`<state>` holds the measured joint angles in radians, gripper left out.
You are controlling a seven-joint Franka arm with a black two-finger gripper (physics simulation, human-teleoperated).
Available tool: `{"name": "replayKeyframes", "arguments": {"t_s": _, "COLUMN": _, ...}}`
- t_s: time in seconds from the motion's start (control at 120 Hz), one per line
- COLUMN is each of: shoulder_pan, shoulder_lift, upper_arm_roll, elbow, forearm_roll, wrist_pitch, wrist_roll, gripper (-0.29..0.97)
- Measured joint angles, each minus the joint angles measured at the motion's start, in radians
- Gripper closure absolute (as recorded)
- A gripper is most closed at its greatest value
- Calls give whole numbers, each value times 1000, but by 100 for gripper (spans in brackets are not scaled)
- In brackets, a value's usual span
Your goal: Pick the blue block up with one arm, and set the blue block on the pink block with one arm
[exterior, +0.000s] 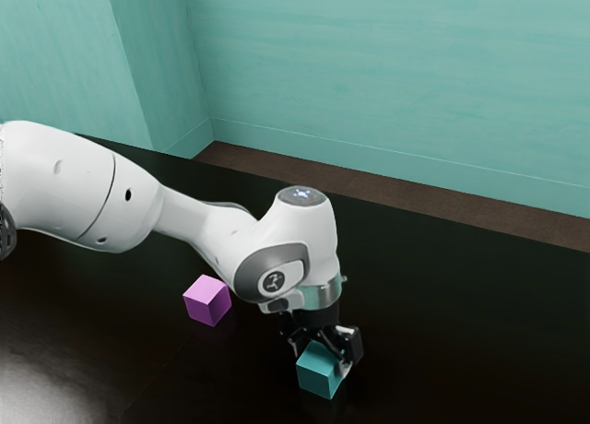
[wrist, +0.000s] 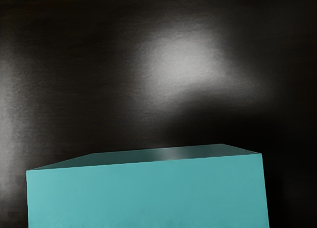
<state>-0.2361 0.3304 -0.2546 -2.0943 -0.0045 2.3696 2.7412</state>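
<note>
The blue block, teal in colour, rests on the dark table toward the front. My gripper has come straight down over it, and its black fingers press the block from two sides, so it is shut on the block. In the wrist view the blue block sits large right under my hand, with its top face and one side showing. The pink block stands on the table toward the exterior view's left of the blue one, about two block widths away and a little farther back.
The dark glossy table stretches to the exterior view's right and back to a brown floor strip under a teal wall. My white arm reaches in from the exterior view's left, above and behind the pink block.
</note>
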Motion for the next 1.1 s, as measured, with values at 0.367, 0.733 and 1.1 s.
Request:
{"name": "replayKeyframes", "arguments": {"t_s": 0.367, "shoulder_pan": 0, "shoulder_lift": 4, "upper_arm_roll": 0, "elbow": -6, "forearm_roll": -5, "wrist_pitch": 24, "wrist_roll": -8, "gripper": 0}}
{"name": "replayKeyframes", "arguments": {"t_s": 0.733, "shoulder_pan": 0, "shoulder_lift": 3, "upper_arm_roll": 5, "elbow": -17, "forearm_roll": -9, "wrist_pitch": 17, "wrist_roll": -15, "gripper": 20}}
{"name": "replayKeyframes", "arguments": {"t_s": 1.1, "shoulder_pan": 0, "shoulder_lift": -30, "upper_arm_roll": 13, "elbow": -17, "forearm_roll": -10, "wrist_pitch": 7, "wrist_roll": -21, "gripper": 27}}
